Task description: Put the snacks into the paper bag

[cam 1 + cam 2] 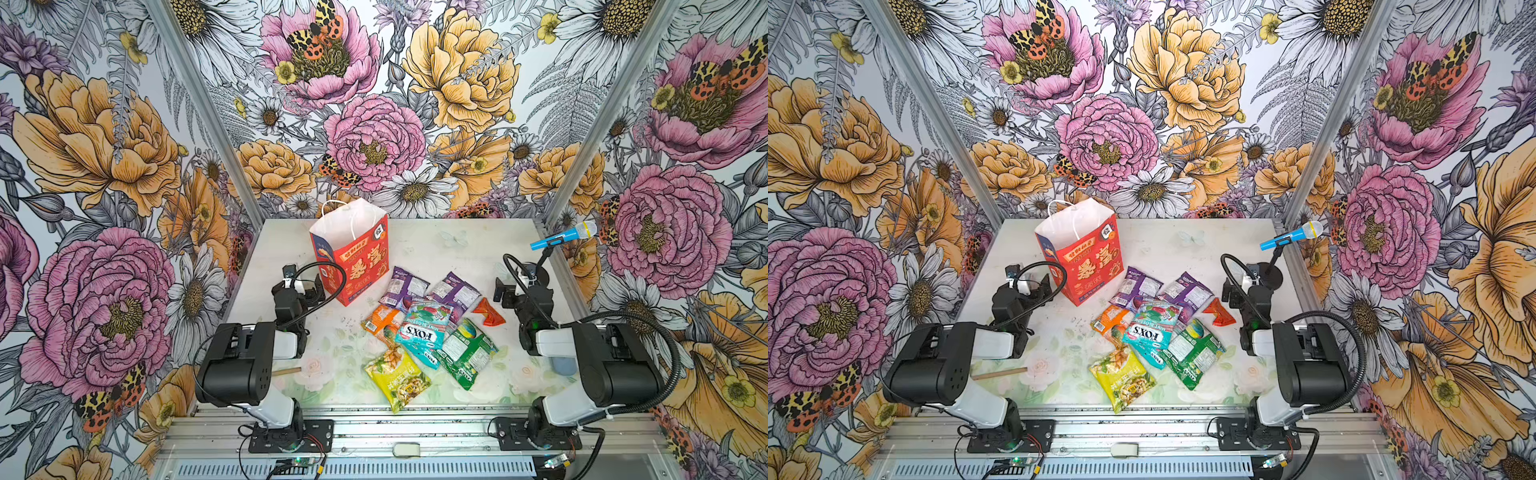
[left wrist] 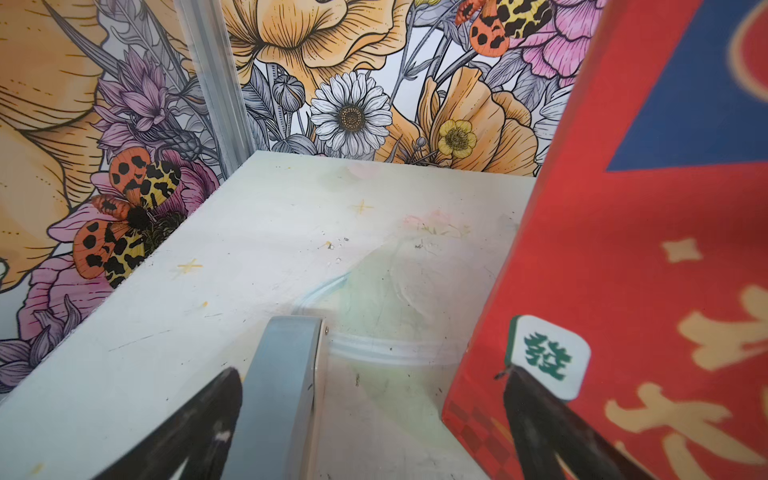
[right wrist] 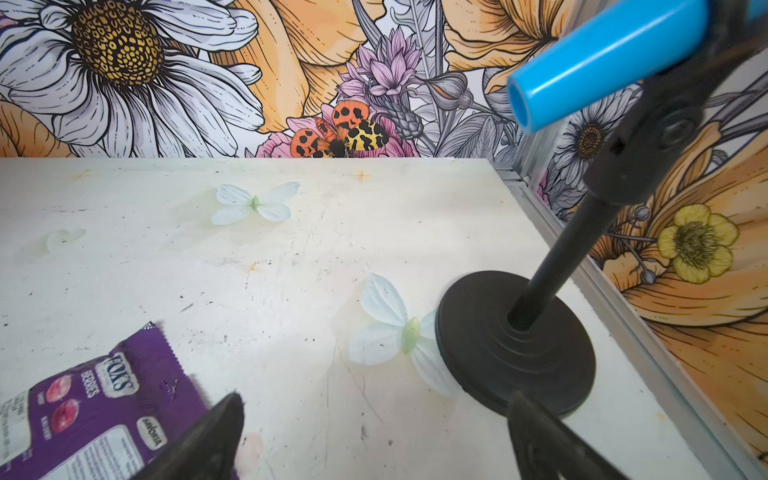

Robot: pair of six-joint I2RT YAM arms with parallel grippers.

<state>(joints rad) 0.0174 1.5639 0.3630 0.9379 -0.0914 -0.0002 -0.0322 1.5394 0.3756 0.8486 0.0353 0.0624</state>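
Both sets of jaws stand wide and empty. The snacks (image 1: 428,332) lie in an overlapping heap on the table (image 1: 449,249), just in front of the upright paper bag (image 1: 351,257), with none visible inside it. My first worry is the bag: in the left wrist view its red wall (image 2: 623,249) sits right against one side of the left jaws, touching or barely clear, I cannot tell. A careless swing there would likely tip or shove it. The packets look glossy and stacked, the teal one (image 1: 424,332) on top of several others, so a pinch may slip or drag neighbours along. On the right, the microphone stand (image 3: 515,345) is close beside the right jaws and a purple packet (image 3: 95,403) is at their other side. Lifting away carelessly could knock the stand over. The bag's cord handles (image 1: 353,220) could also snag a packet at the mouth.
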